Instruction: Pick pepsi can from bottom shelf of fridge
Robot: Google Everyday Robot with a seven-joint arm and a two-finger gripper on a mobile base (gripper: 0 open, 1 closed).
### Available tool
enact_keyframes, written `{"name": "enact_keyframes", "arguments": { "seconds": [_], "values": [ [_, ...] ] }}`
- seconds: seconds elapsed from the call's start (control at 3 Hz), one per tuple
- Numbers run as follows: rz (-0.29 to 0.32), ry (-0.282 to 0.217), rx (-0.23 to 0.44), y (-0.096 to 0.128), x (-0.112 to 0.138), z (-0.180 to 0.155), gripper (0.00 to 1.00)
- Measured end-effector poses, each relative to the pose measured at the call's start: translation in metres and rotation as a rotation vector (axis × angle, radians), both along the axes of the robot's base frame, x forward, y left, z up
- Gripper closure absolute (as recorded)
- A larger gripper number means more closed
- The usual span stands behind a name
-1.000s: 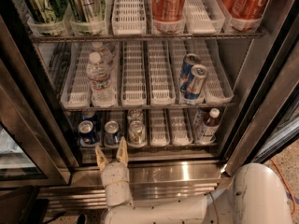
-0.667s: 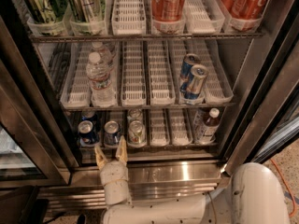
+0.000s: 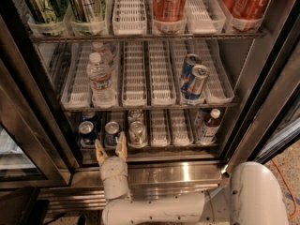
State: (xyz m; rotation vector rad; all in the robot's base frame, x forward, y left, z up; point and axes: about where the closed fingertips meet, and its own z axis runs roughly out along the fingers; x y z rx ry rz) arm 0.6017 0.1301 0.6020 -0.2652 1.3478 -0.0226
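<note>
1. Two fingers point(image 3: 121, 146) of the hand point(image 3: 111, 149) are spread open and empty, low in front of the bottom shelf point(image 3: 159, 146) of the fridge point(image 3: 187, 172).
2. Pepsi can point(image 3: 111, 133) stands upright on that shelf, right behind the gap.

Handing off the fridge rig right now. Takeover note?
Gripper: open, holding nothing, low in front of the fridge base panel, fingers pointing up at the front edge of the bottom shelf.
Pepsi can: upright at the shelf front, second lane from the left, just behind the fingers.
A similar dark can stands to its left, a pale can to its right.
Done: gripper lined up.
Left: reach in, close on the can, pull it out.
</note>
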Motion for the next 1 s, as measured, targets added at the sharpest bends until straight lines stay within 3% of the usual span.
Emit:
{"name": "enact_keyframes", "arguments": {
  "seconds": [0.33,1.0],
  "values": [
    [-0.011,-0.004,-0.023,-0.005,0.014,0.0,0.29],
    [-0.014,0.02,-0.005,-0.006,0.027,-0.003,0.29]
  ]
}}
